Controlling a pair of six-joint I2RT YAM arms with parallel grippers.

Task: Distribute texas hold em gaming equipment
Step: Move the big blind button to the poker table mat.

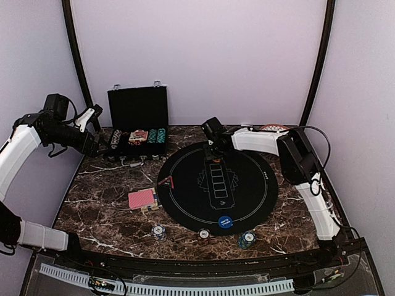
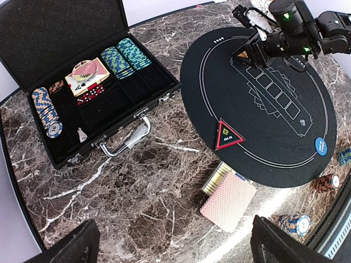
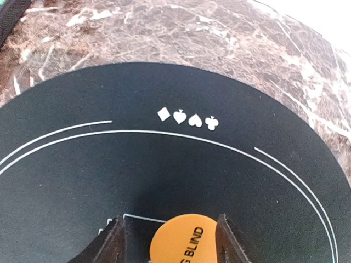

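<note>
An orange "big blind" disc [image 3: 184, 241] lies on the far part of the round black mat [image 1: 247, 185]. It sits between the fingers of my right gripper [image 3: 171, 241], which stands open, with a gap on the disc's left side. A blue disc [image 1: 226, 221] rests on the mat's near edge. A deck of pink-backed cards [image 1: 142, 198] lies left of the mat. Small chip stacks [image 1: 158, 232] [image 1: 248, 238] sit near the front edge. My left gripper [image 2: 173, 241] hangs open and empty high over the left side, in front of the case.
The open black chip case [image 1: 137, 123] stands at the back left with rows of chips [image 2: 125, 56] and cards [image 2: 86, 76] inside. A red triangular "all in" marker [image 2: 228, 135] sits on the mat's left edge. A patterned plate [image 1: 274, 127] peeks out behind my right arm.
</note>
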